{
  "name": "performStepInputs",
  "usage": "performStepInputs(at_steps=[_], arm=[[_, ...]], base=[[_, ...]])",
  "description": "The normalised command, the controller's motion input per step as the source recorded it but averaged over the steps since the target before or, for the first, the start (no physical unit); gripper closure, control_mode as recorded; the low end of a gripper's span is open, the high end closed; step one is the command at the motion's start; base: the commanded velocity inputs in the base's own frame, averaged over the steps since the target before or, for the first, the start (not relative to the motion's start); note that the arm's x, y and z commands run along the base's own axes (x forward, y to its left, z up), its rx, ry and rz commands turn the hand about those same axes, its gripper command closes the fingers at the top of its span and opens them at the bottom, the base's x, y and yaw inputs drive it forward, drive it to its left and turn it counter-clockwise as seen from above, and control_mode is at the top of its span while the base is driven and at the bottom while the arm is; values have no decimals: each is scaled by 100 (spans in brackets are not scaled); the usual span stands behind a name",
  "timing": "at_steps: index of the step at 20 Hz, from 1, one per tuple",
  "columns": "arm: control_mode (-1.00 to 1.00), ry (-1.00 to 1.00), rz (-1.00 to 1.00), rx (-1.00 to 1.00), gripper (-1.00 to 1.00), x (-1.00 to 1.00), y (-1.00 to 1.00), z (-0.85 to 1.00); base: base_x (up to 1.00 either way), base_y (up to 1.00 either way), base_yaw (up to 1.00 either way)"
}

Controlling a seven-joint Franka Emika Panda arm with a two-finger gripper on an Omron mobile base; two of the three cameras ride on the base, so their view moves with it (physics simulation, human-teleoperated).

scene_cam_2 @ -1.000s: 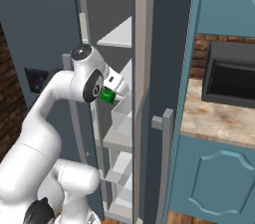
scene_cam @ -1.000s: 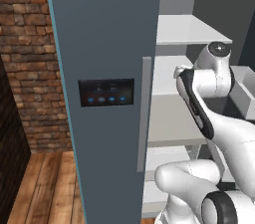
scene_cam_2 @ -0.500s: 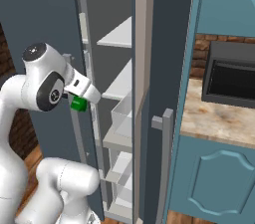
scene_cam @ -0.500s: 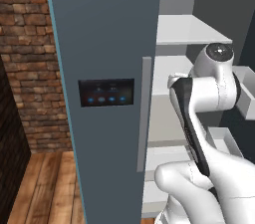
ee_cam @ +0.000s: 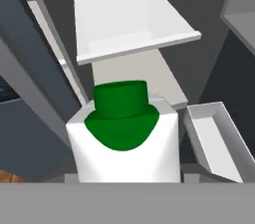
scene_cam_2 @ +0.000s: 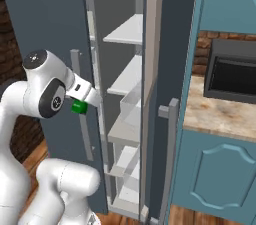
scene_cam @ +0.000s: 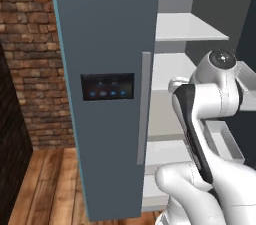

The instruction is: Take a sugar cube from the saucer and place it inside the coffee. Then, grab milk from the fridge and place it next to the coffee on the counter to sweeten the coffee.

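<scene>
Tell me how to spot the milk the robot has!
Find the tall grey-blue fridge standing open, with white shelves inside. In front of them, the white arm's fingers hold the milk. It is a small white carton with a round green cap, the only green thing around.

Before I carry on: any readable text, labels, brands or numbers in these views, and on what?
No readable words, brands or numbers.
Fridge touch panel: a row of small blue lit icons, too blurred to read.
Milk carton in the gripper: plain white with green top, no print visible.
</scene>
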Motion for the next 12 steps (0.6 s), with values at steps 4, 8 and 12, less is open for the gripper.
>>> performStepInputs(at_steps=[4, 8, 12], arm=[[100, 0, 0, 0, 100, 0, 0, 0], [100, 0, 0, 0, 100, 0, 0, 0], [100, 0, 0, 0, 100, 0, 0, 0]], base=[[-100, 66, -7], [-100, 37, -46], [-55, 5, -79]])
